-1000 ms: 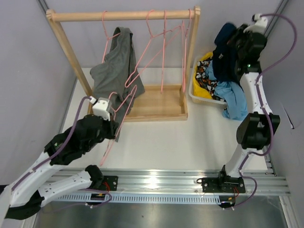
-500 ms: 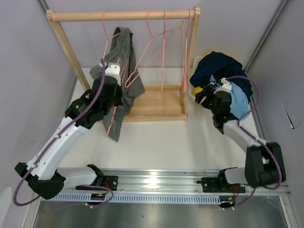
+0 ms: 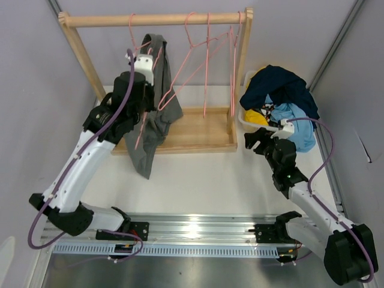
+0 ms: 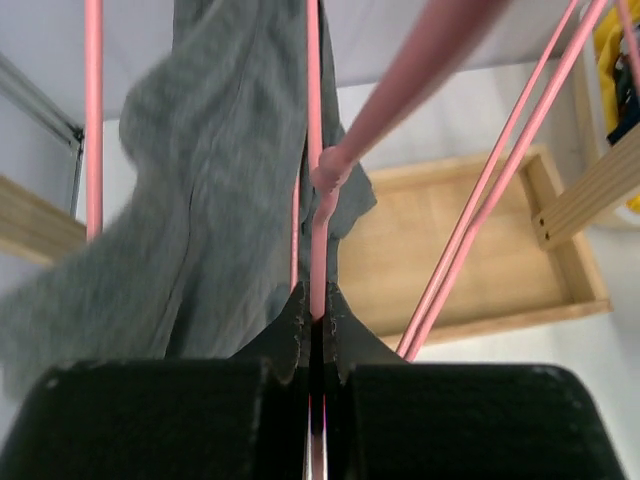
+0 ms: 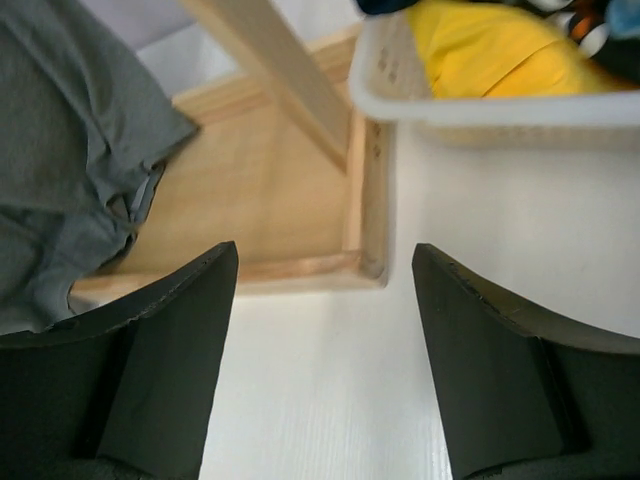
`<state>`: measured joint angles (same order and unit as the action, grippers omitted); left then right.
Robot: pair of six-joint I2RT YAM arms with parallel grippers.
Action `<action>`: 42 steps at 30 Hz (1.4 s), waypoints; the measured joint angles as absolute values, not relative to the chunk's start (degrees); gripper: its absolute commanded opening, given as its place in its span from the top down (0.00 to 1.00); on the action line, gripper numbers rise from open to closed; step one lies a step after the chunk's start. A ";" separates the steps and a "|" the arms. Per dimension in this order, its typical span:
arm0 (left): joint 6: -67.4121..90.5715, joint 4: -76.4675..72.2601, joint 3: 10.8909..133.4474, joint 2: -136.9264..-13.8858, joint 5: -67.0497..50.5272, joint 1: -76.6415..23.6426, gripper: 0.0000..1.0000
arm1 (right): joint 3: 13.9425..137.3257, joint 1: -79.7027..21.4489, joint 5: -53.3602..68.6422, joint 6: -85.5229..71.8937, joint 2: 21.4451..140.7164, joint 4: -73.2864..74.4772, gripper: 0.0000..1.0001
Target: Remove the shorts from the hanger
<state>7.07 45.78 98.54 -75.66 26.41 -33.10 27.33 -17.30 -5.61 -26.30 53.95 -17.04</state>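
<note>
The grey cloth hangs draped over a pink hanger on the rail of the wooden rack, its lower end trailing past the rack's base onto the desk. The left end effector is clamped together on another, empty hanger's wire, just beside the cloth. The right end effector hovers low with its fingers apart and holding nothing, near the rack's base corner and the white basket.
</note>
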 measured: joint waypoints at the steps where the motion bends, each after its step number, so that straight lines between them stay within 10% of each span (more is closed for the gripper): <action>1: 6.85 45.34 100.18 -77.06 26.17 -32.86 1.00 | 26.85 -18.52 -5.87 -26.30 53.87 -16.99 0.24; 12: 4.58 45.60 129.75 -96.62 23.66 -32.23 1.00 | 22.24 -23.18 -9.37 -25.87 47.03 -15.07 0.24; 29: 4.54 45.01 139.98 -110.04 21.32 -28.34 0.99 | 20.97 -23.11 -10.79 -24.38 44.31 -14.04 0.23; 42: 8.99 40.23 118.89 -100.53 17.72 -28.97 0.51 | 20.47 -23.18 -9.19 -24.97 40.56 -12.23 0.23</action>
